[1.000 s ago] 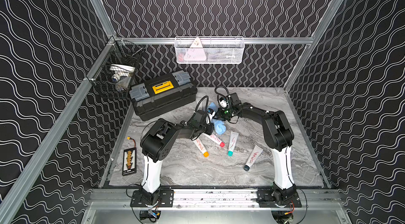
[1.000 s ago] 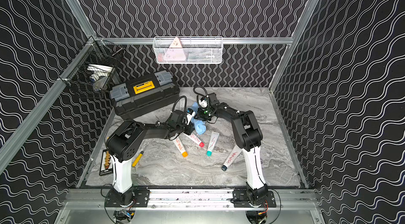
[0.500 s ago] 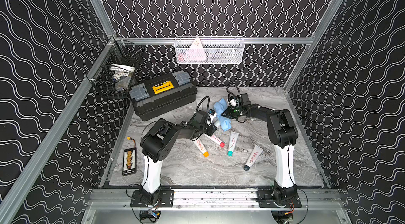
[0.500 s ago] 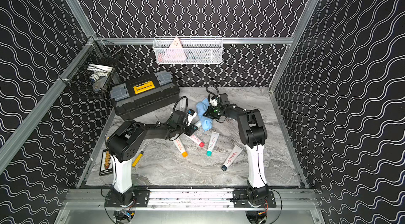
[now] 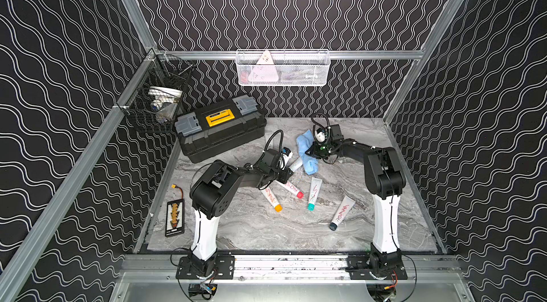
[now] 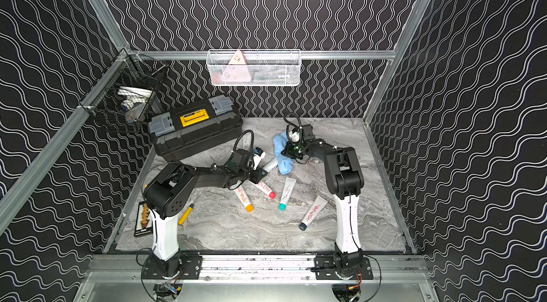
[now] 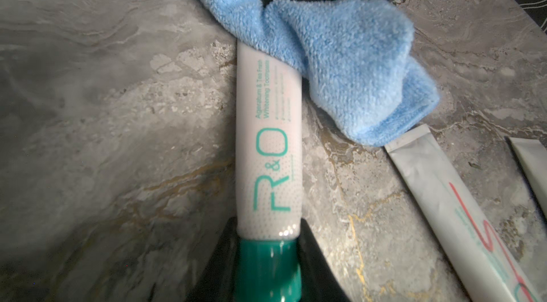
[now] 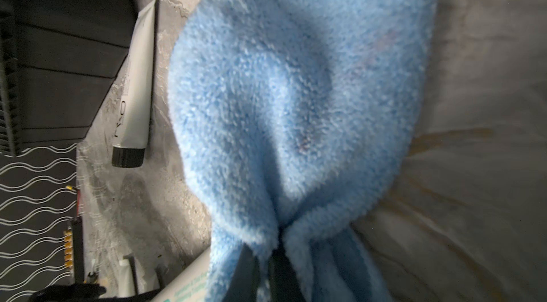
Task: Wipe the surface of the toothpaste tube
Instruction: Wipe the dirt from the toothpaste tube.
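Observation:
A white toothpaste tube point(image 7: 269, 143) with teal lettering and a green cap lies low over the marble table. My left gripper point(image 7: 268, 244) is shut on its cap end. In both top views the tube point(image 5: 296, 164) point(image 6: 270, 164) points from the left gripper point(image 5: 287, 172) toward the right arm. My right gripper point(image 8: 266, 253) is shut on a bunched blue cloth point(image 8: 296, 93). The cloth point(image 7: 340, 58) drapes over the tube's far end and hides it. In a top view the right gripper point(image 5: 310, 151) sits at the cloth point(image 5: 306, 155).
Several other tubes lie on the table: orange-capped point(image 5: 270, 197), red-capped point(image 5: 291, 189), teal-capped point(image 5: 313, 192), dark-capped point(image 5: 340, 211) and black-capped point(image 8: 136, 84). A black toolbox point(image 5: 220, 132) stands at the back left. A connector board point(image 5: 175, 217) lies near the left wall.
My right gripper has drawn the cloth along the tube, away from the left gripper toward the back right. The left arm and the tube have stayed put.

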